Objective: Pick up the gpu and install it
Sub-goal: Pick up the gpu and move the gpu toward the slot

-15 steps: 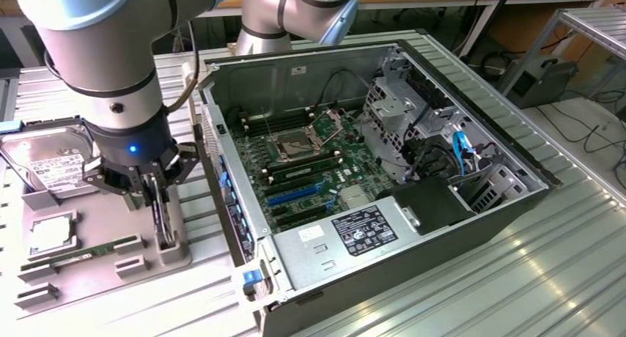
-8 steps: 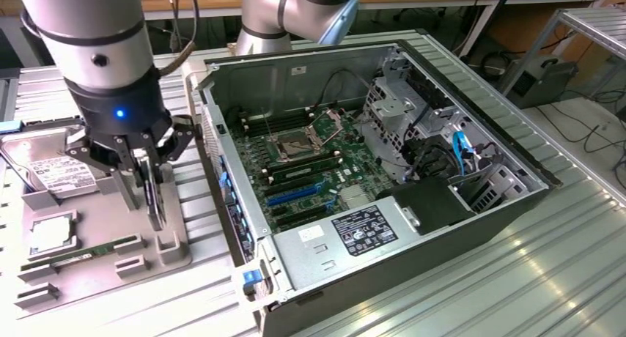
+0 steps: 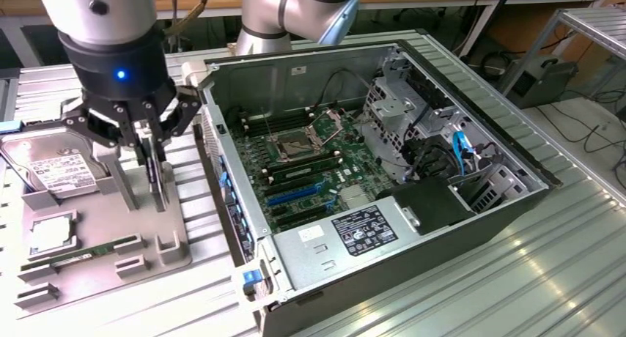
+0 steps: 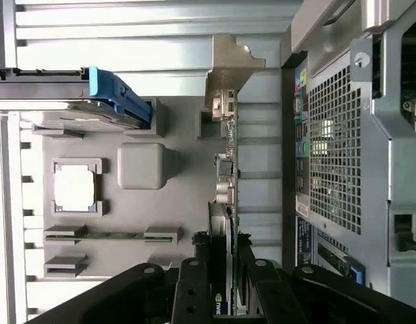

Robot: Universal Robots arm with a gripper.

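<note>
Upright, gpu clamped between fingers

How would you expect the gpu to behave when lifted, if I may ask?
Probably stiff: the gpu is a thin board held on edge in the gripper. Likely to tip if released, being narrow. The gripper clamps its flat faces, so slipping seems unlikely.

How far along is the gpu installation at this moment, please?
Grasp looks done: the gripper is shut on the gpu, upright at the grey fixture tray. In hand: that card. Left: seating it; the blue motherboard slot in the open computer case is empty.
</note>
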